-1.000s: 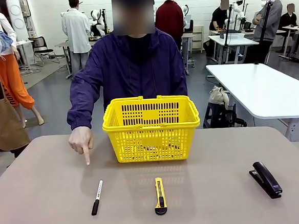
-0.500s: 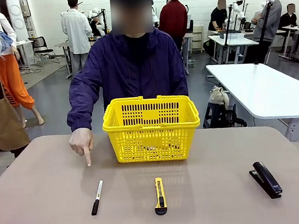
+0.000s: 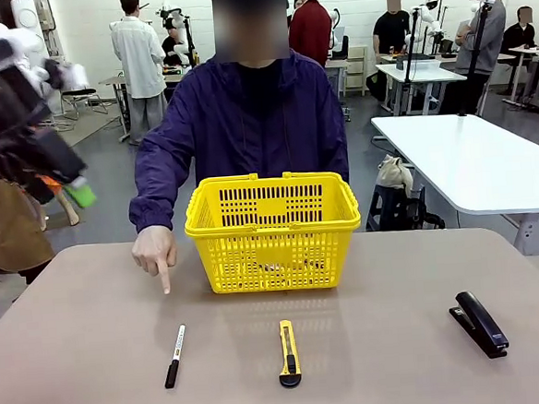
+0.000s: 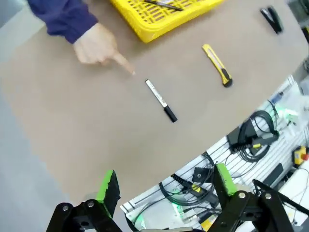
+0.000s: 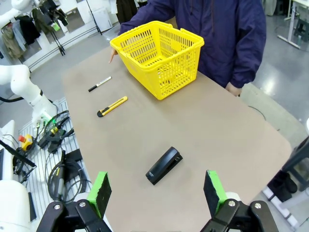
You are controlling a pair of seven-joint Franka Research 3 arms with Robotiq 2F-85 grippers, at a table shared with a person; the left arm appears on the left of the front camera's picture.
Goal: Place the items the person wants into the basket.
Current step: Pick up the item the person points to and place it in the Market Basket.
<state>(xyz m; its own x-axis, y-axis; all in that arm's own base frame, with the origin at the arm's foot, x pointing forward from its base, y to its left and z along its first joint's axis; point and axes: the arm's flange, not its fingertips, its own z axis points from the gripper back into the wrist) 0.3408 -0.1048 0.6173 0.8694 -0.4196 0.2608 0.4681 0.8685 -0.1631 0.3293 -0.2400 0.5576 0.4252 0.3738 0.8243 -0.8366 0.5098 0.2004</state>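
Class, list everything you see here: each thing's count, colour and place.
basket: one, yellow, far middle of the table
marker: one, white with black cap, near left
utility knife: one, yellow and black, near middle
stapler: one, black, near right
pen: one, thin and dark, inside the basket
person's hand: one, pointing down towards the marker
left gripper: one, black, green pads, open, raised at left
right gripper: one, black, green pads, open, raised

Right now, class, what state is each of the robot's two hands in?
Left hand: open, holding nothing.
Right hand: open, holding nothing.
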